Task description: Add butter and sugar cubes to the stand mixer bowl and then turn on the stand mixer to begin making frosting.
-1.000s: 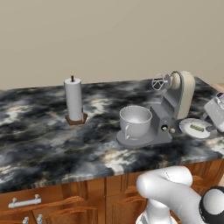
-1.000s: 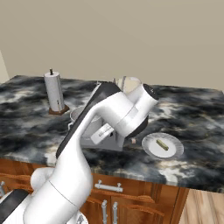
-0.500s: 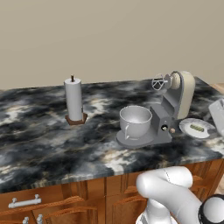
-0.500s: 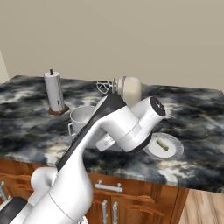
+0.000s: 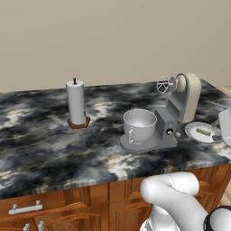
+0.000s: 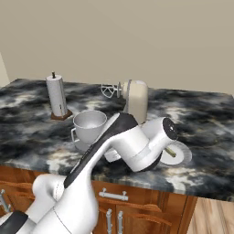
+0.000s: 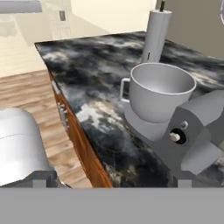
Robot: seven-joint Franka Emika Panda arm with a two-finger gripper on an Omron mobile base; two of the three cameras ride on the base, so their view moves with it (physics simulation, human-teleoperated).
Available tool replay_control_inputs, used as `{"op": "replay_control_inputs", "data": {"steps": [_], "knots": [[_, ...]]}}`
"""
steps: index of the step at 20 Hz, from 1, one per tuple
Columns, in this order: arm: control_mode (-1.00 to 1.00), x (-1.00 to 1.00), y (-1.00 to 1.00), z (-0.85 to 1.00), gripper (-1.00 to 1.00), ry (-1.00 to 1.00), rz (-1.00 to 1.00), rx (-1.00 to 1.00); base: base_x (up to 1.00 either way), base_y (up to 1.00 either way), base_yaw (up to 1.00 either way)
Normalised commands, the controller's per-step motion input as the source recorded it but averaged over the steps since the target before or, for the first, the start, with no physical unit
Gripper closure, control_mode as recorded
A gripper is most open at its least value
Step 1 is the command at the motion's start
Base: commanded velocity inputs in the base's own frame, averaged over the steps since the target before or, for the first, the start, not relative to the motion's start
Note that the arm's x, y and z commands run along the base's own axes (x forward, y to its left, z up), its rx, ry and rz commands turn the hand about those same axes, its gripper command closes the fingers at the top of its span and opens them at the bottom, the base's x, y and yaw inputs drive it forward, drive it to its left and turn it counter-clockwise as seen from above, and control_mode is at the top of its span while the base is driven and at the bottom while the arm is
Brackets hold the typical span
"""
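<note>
Nothing is sitting in the bowl (image 5: 140, 124) yet, so I'd judge we're at step one: going for the butter (image 5: 203, 132).

- Mixer (image 5: 178, 110) is standing on the counter (image 5: 45, 144), head tilted back, whisk (image 5: 164, 85) hanging clear above the bowl. Bowl is resting on the mixer base, handle facing the near edge.
- Butter is lying on a white plate (image 5: 194, 131) just right of the mixer, near the counter's right end. In the right base view the arm is covering part of that plate (image 6: 182, 154).
- Paper towel roll (image 5: 76, 103) is standing well left of the bowl, out of the way.
- Gripper: fingertips are visible at the bottom left and right of the hand view; it's standing wide open, holding nothing as far as I can see.
- Hand camera is looking across the bowl (image 7: 160, 91) and the mixer's side knob (image 7: 175, 137) from low by the counter's near edge.

Next move calls for swinging the hand over the plate and coming down on the butter stick.

Hard to make out: can't find the sugar cube anywhere. Something pale is getting cut off at the right edge of the left base view; can't tell what.
</note>
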Motion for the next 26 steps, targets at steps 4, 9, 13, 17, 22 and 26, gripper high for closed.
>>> {"op": "replay_control_inputs", "data": {"steps": [4,9,13,17,22,26], "knots": [[-1.00,0.30,-0.50,-0.09,-1.00,0.10,0.03,0.11,0.00,0.00,0.00],[-1.00,0.34,-0.47,-0.09,-1.00,0.10,0.08,0.11,0.00,0.00,0.00],[-1.00,0.26,-0.30,-0.18,-1.00,0.02,0.13,0.09,0.00,0.00,0.00],[-1.00,0.17,-0.10,-0.22,-1.00,0.00,0.14,0.10,0.00,0.00,0.00],[-1.00,0.13,0.00,-0.30,-1.00,0.00,0.14,0.09,0.00,0.00,0.00],[-1.00,0.26,0.00,-0.21,-1.00,0.00,0.10,0.08,0.00,0.00,0.00]]}}
